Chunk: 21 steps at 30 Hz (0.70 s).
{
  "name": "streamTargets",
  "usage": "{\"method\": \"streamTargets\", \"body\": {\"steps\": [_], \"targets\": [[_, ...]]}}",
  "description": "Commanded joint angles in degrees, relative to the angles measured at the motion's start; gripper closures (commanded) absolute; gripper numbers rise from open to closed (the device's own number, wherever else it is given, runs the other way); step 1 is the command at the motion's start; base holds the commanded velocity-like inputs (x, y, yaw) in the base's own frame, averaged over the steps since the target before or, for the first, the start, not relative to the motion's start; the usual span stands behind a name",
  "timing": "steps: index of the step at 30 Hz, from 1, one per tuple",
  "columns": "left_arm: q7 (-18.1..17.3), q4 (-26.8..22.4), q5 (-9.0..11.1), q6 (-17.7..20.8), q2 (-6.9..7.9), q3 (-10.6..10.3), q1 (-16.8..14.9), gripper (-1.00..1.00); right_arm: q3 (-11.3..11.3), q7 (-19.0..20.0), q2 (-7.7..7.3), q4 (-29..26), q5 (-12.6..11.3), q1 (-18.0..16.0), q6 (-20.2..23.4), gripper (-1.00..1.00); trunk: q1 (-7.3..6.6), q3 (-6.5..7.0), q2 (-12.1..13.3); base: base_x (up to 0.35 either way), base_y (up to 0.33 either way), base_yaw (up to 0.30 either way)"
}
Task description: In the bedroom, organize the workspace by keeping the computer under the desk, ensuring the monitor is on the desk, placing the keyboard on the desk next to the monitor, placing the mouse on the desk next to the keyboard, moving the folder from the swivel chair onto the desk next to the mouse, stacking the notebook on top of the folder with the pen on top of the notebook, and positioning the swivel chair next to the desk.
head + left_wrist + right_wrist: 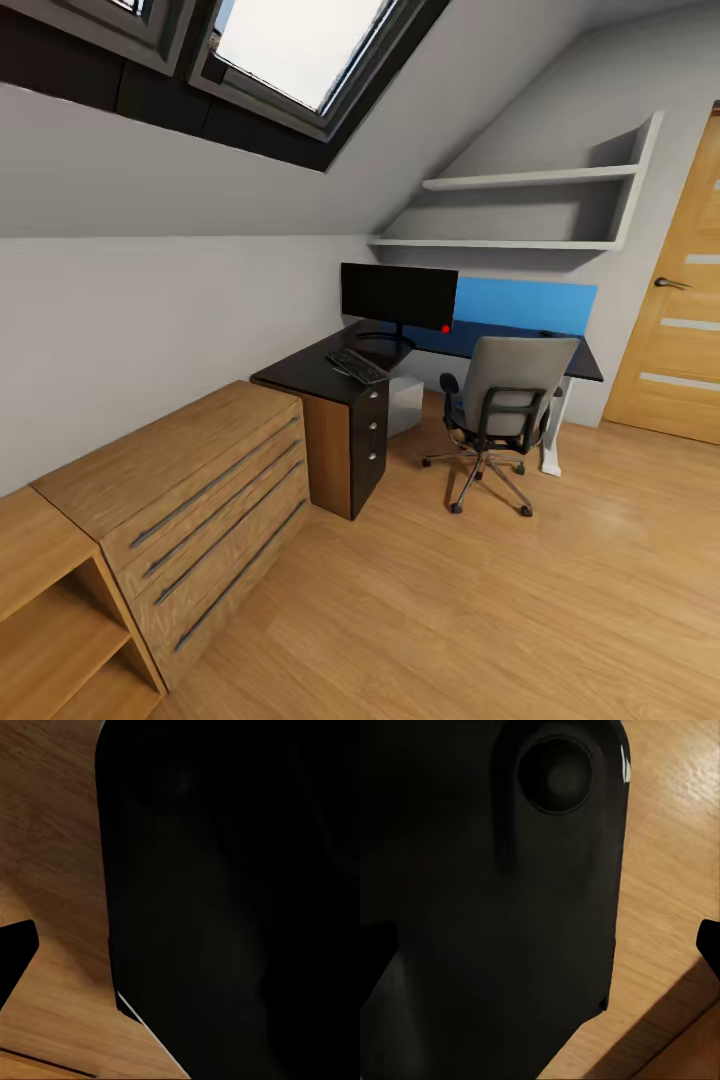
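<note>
grippers' state cannot be told, swivel chair beside desk far ahead, monitor on desk

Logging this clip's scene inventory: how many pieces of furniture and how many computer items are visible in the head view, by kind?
Desk: 1
Swivel chair: 1
Dresser: 1
Open shelf unit: 1
Monitor: 1
Keyboard: 1
Computer: 1
Total: 7

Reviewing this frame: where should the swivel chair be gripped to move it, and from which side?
Probably the top edge of the chair backrest, approached from the room side: its back faces the camera, upright and unobstructed, while the seat front faces the desk.
</note>
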Motion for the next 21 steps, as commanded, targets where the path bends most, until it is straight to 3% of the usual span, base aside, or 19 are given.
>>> {"method": "streamTargets", "body": {"steps": [1,3,10,21], "targets": [[0.02,-0.33,0.33,-0.33,-0.33,0.33,0.07,-1.00,0.33,0.08,0.33,-0.33,0.33,0.08,-0.33,-1.00,-0.22,0.15,0.39,0.000,0.000,0.000],[0.09,-0.98,0.27,-0.98,-0.98,0.13,0.07,-1.00,0.34,0.04,0.89,-0.09,0.18,0.06,-0.97,-1.00,-0.66,0.51,1.19,0.000,0.000,0.000],[0.20,-1.47,-0.73,0.73,-3.23,-0.85,0.08,-1.00,-0.24,-0.05,0.75,0.03,-0.25,0.04,0.65,-1.00,-2.19,1.77,4.00,0.000,0.000,0.000],[0.26,-1.43,-0.78,0.79,-3.33,-0.88,0.08,-1.00,-0.22,-0.09,0.66,0.00,-0.19,0.04,0.81,-1.00,-4.61,3.74,8.41,0.000,0.000,-0.004]]}}
